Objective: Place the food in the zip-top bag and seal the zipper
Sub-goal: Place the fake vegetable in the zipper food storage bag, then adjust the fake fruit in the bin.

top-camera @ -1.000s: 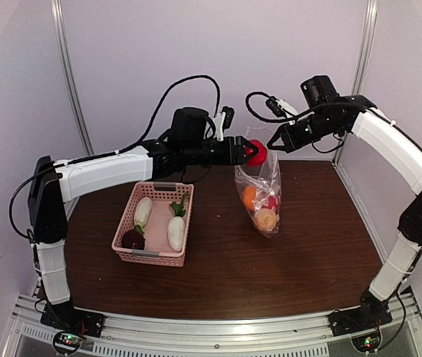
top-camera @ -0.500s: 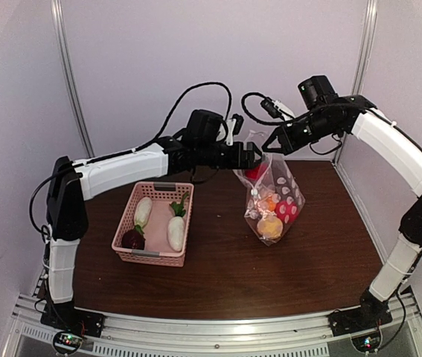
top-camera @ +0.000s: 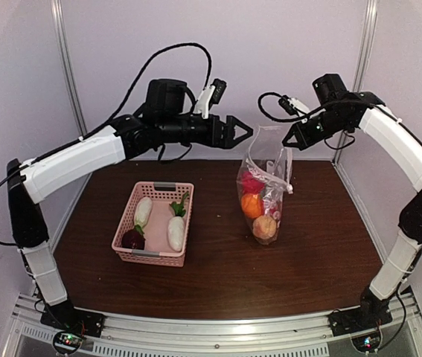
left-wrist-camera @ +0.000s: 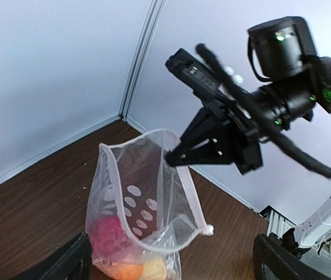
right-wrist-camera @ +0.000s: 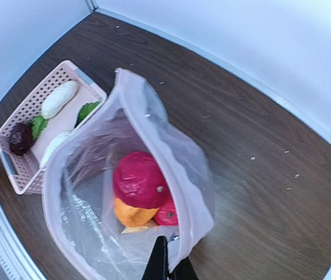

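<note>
Gripping bag (top-camera: 264, 186): R claw (top-camera: 292, 141); L claw (top-camera: 242, 132) open. Basket (top-camera: 151, 257): 2 radishes (top-camera: 175, 232), 1 maroon (top-camera: 132, 239).

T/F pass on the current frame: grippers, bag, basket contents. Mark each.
1. The right gripper pinches the rim of the zip-top bag. True.
2. The left gripper is shut on a piece of food. False: it is open and empty, in the air beside the bag's mouth.
3. The basket holds two white radishes and a dark maroon piece. True.
4. The zipper is sealed. False: the mouth gapes open.
5. A red piece lies on an orange piece inside the bag. True.
</note>
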